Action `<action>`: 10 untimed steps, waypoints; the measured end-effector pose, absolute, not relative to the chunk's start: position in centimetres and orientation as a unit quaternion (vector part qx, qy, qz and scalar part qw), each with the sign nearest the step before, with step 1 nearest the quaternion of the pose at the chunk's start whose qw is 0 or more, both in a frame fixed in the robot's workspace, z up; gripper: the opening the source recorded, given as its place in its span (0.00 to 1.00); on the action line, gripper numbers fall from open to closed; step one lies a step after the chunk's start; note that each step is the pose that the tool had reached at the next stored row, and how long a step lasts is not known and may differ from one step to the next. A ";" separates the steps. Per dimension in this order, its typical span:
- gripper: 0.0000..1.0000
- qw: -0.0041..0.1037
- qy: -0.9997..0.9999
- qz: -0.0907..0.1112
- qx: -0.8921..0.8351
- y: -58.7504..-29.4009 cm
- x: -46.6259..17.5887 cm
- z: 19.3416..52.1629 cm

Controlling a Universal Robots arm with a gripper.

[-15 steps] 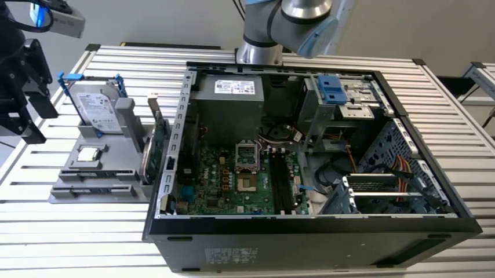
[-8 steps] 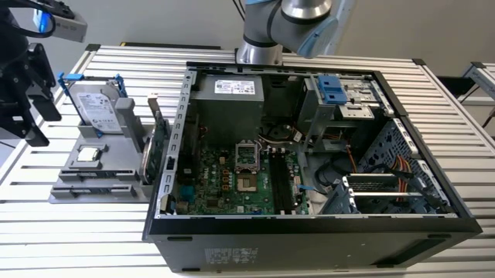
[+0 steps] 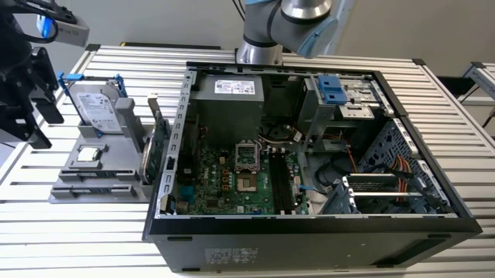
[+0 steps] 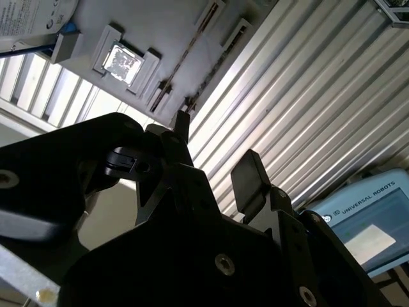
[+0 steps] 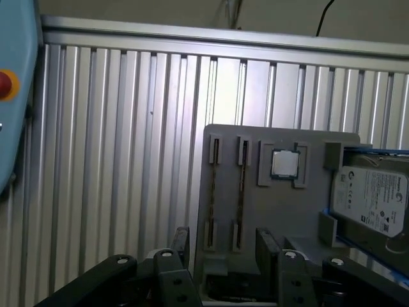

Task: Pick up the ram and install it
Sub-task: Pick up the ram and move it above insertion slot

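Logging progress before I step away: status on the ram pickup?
Gripper open, empty, by the tray. Ram in its tray slot, untouched. Processor and hard drive alongside.

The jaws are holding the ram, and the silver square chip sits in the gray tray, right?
No, the jaws are open and empty. In the first wrist view the gripper is near the gray tray, where the ram stands in its slot. The silver square chip does sit there.

Exterior view overlooks the case [image 3: 309, 246]; both wrist views see hand [image 5: 223, 246] [image 4: 216, 150] and tray [image 5: 268, 211] [image 4: 169, 29].
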State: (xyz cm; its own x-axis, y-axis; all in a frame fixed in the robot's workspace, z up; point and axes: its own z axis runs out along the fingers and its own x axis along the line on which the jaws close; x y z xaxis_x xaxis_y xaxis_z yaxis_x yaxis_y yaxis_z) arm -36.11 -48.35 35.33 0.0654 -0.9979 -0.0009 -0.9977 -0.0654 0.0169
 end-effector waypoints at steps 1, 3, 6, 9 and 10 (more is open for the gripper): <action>1.00 0.006 -0.684 -0.006 0.730 -48.4 -36.1 35.3; 1.00 0.006 -0.684 -0.006 0.730 -48.4 -36.1 35.3; 1.00 0.006 -0.684 -0.006 0.730 -48.4 -36.1 35.3; 1.00 0.006 -0.685 -0.006 0.729 -48.3 -36.1 35.2; 1.00 0.006 -0.685 -0.006 0.728 -48.3 -36.1 35.1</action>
